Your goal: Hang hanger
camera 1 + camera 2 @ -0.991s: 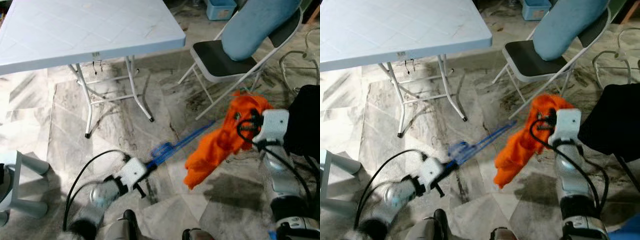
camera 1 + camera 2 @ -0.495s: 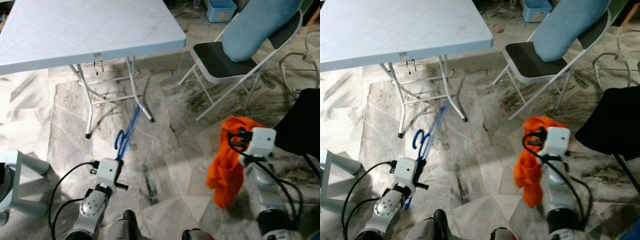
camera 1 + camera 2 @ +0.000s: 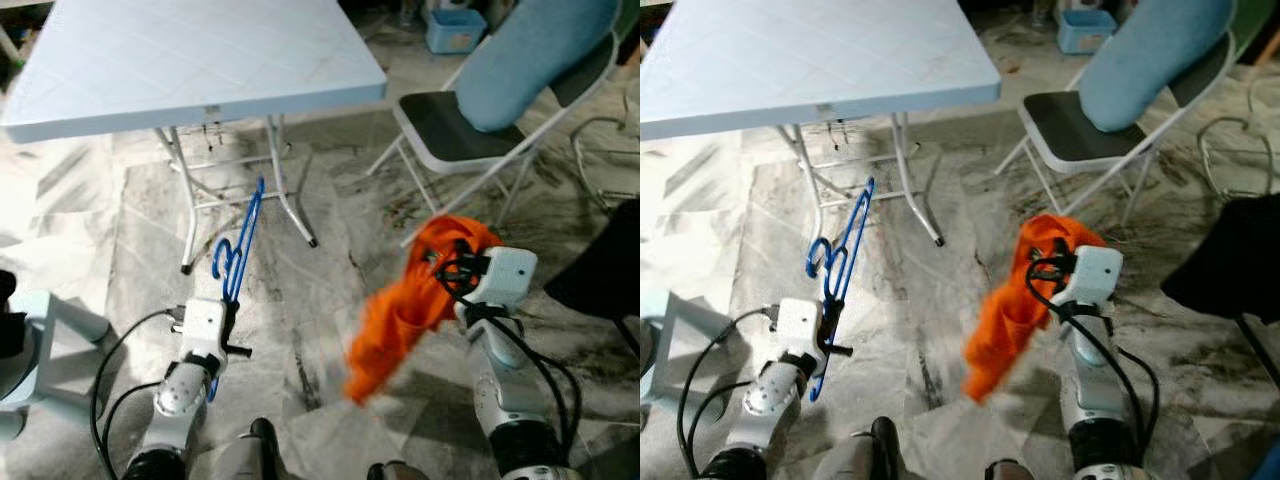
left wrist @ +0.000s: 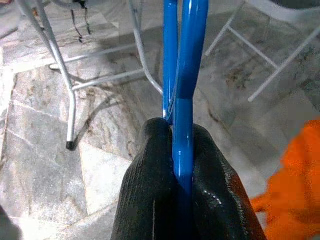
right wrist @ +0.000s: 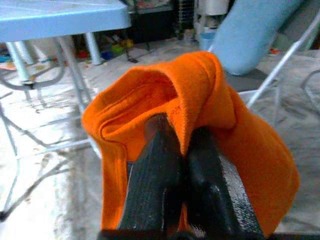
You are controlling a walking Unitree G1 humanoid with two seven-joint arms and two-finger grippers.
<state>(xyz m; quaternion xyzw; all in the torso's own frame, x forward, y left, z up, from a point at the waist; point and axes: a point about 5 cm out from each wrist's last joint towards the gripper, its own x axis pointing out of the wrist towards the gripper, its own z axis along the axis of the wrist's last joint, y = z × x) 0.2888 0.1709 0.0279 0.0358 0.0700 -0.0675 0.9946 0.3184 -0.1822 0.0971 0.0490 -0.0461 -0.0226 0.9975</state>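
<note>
1. Left gripper [image 4: 181,150] is seen low on the near left, clamped tight on the lower bar of the blue hanger [image 3: 238,252]. The hanger is held edge-on, one shoulder end pointing away toward the table legs [image 3: 186,205]. Only a thin bar sits between the pads, so the hanger could be twisted or let slip if it is swung fast.

2. Right gripper [image 5: 182,160] is at the near right, fingers pinched together on a fold of the orange garment [image 3: 410,300]. Most of the cloth hangs loose below and to the left of the wrist. The pinch takes only a small bunch near the top edge — the fabric may be pulled free by its own weight or by a jerk.

3. Hanger and garment are well apart, with bare marble floor [image 3: 310,300] between them. If the two are to be brought together, the neck opening cannot be made out in the bunched cloth, so the hanger arm could be pushed into a fold instead.

4. The loose hem hangs just above the floor — it could be dragged or stepped on while walking.

5. Farther off, the white folding table [image 3: 200,60] stands at far left and a folding chair [image 3: 450,125] with a light blue cushion [image 3: 530,60] at far right. The outstretched hanger tip could be caught on the table legs if the robot moves forward.

6. No rail or hook to hang on can be seen, so the target spot cannot be told.
</note>
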